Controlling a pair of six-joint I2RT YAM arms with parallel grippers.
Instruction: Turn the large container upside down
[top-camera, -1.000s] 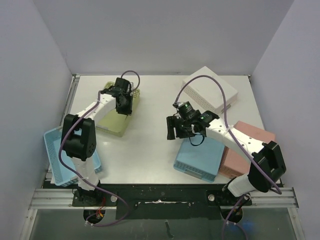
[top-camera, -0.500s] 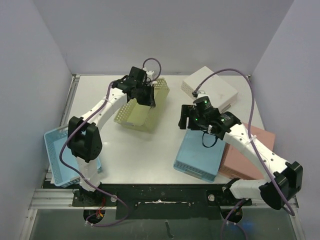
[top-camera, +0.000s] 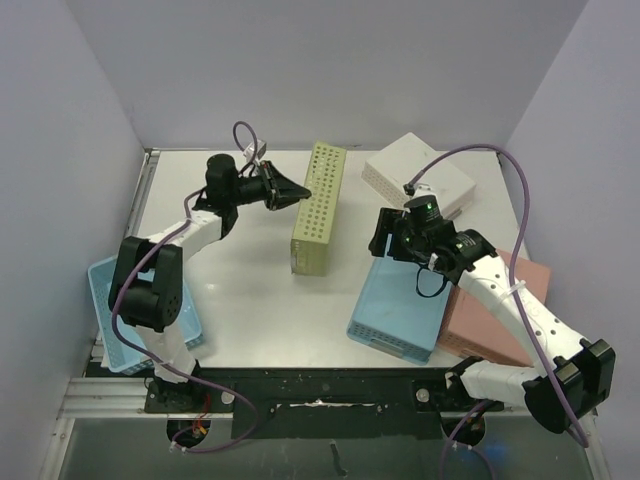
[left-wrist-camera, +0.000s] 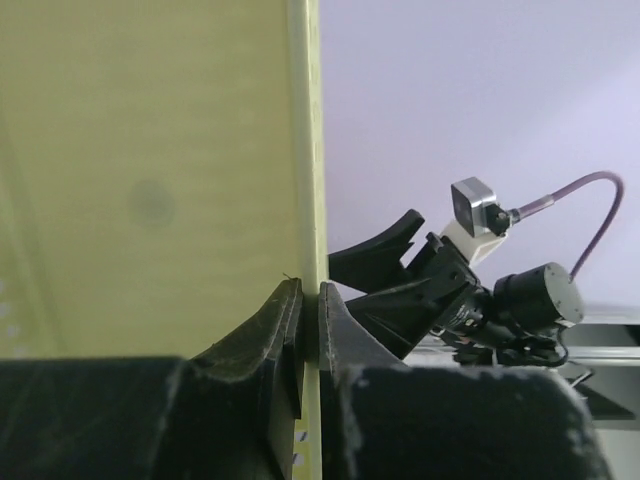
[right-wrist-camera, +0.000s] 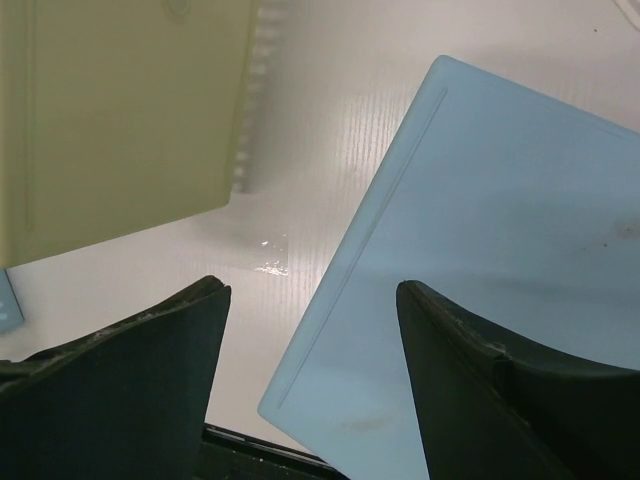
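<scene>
Table (top-camera: 260, 300), white, containers spread across it. Large yellow-green container (top-camera: 320, 205) stood on edge near table centre, perforated side wall facing up, flat base turned towards the right arm. Light blue container (top-camera: 400, 310) lay upside down at near right, with a pink container (top-camera: 490, 310) just beside it; white container (top-camera: 420, 180) at far right; blue basket (top-camera: 110, 310) at near left edge. Left gripper (left-wrist-camera: 310, 300) clenched on the yellow-green container's thin rim. Right gripper (right-wrist-camera: 312, 300) released, jaws spread, hovering over the light blue container's far-left corner, grasping nothing
</scene>
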